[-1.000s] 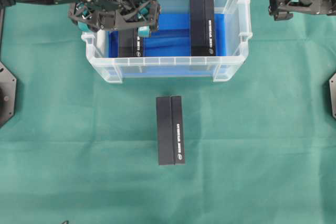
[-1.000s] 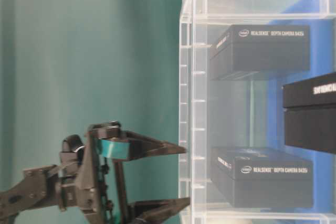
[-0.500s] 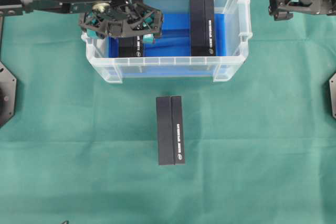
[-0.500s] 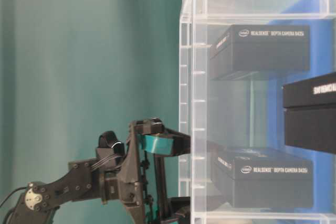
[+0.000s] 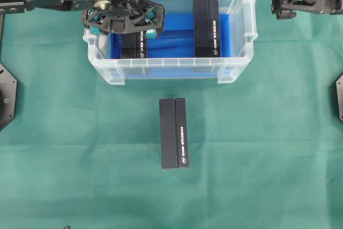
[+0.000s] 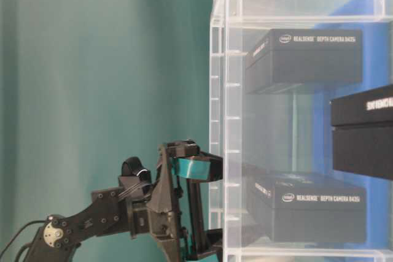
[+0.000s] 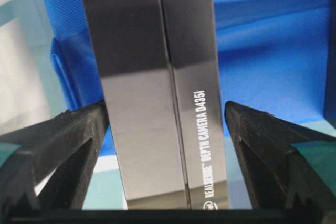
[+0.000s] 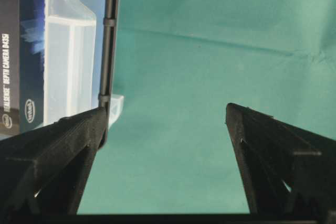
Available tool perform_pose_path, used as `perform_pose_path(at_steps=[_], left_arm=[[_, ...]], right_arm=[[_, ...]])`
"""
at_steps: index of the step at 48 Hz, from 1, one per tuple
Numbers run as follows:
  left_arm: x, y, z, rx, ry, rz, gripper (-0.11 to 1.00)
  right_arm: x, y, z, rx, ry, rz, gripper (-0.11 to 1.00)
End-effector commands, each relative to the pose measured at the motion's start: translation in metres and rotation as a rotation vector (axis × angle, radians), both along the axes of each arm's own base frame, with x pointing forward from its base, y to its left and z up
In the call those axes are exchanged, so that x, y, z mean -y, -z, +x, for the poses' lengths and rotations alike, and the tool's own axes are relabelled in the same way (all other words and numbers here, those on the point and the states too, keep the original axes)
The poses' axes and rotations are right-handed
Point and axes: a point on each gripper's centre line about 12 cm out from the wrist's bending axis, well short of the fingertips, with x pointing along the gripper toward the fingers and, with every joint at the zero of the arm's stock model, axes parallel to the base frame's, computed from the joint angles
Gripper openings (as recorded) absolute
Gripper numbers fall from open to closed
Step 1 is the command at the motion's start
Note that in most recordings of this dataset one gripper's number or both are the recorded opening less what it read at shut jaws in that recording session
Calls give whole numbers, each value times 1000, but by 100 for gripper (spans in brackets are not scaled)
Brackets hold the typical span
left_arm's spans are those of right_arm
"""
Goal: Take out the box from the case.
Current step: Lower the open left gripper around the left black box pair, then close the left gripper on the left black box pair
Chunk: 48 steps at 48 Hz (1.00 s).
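The left gripper (image 7: 166, 129) straddles a box (image 7: 157, 87) reading "REALSENSE DEPTH CAMERA D435i", jaws wide. The right gripper (image 8: 167, 124) gapes, empty, beside the case (image 8: 68, 51).

Overhead, sideways table-level, two wrist close-ups

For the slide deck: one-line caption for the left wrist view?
Left gripper, jaws open, straddles a black RealSense box on the blue lining inside the case.
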Motion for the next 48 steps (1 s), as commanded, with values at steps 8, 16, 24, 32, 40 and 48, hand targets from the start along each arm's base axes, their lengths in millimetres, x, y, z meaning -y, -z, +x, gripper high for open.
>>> perform_pose_path(at_steps=[8,16,24,32,40,48], left_arm=[[-1,-6,-1,21,-3,10,93],[-1,-6,-2,18,-2,9,93],[-1,-5,-3,12,-3,8,92],[0,-5,-3,11,1,3,88],[2,-5,-3,14,1,1,62],[2,-5,-3,16,-7,-1,62]], right_arm=[[1,-10,3,32,-1,-14,92],[1,-10,3,32,-1,-15,92],[1,-11,3,33,-1,-16,92],[1,-11,3,33,-1,-16,92],[1,-11,3,35,-1,-15,92],[2,-11,3,33,-1,-16,92]])
